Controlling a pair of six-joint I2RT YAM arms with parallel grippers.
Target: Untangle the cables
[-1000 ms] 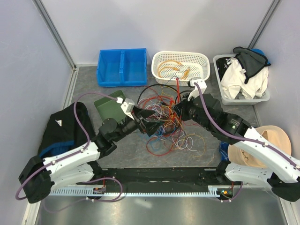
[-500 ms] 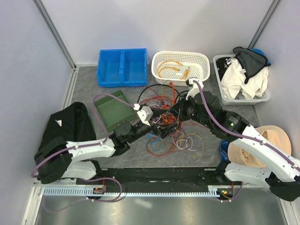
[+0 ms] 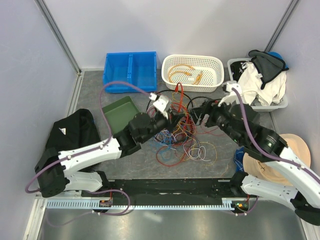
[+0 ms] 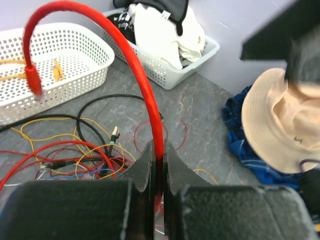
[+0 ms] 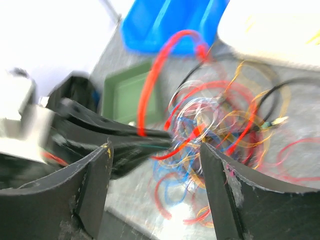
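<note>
- In the overhead view a black bag (image 3: 67, 137) lies at the table's (image 3: 220, 170) left edge. A green tray (image 3: 119, 111) and a blue two-compartment bin (image 3: 130, 71) sit beyond it, toward the back left corner.
- The left arm (image 3: 90, 152) reaches from the near left diagonally to the table's middle. The forearm is high, and the left gripper (image 3: 173, 118) is at the back of the wire heap.
- The left wrist view settles what the overhead view leaves unclear. The black fingers (image 4: 145, 165) are pinched together on a thick red cable (image 4: 142, 80). It rises from between them and arches over, and its red plug hangs in front of the white basket (image 4: 80, 47).
- The cables (image 3: 177, 142) lie in a loose heap of red, orange, yellow, blue and white loops at the table's middle. The heap sits between the two grippers and spreads toward the near edge.
- More orange cable lies inside the basket at the back edge.
- The right gripper (image 3: 199, 116) is just right of the heap, close to the left gripper.
- The right wrist view is blurred, but it shows that gripper's fingers spread wide and holding nothing. The heap and the red arch are ahead of them.
- The right arm (image 3: 260, 142) comes from the near right. Its forearm angles back and left above a tan hat (image 3: 280, 155).
- The hat rests at the right edge on a blue cloth (image 4: 245, 142).
- A bin of clothes (image 3: 257, 82) fills the back right corner.
</note>
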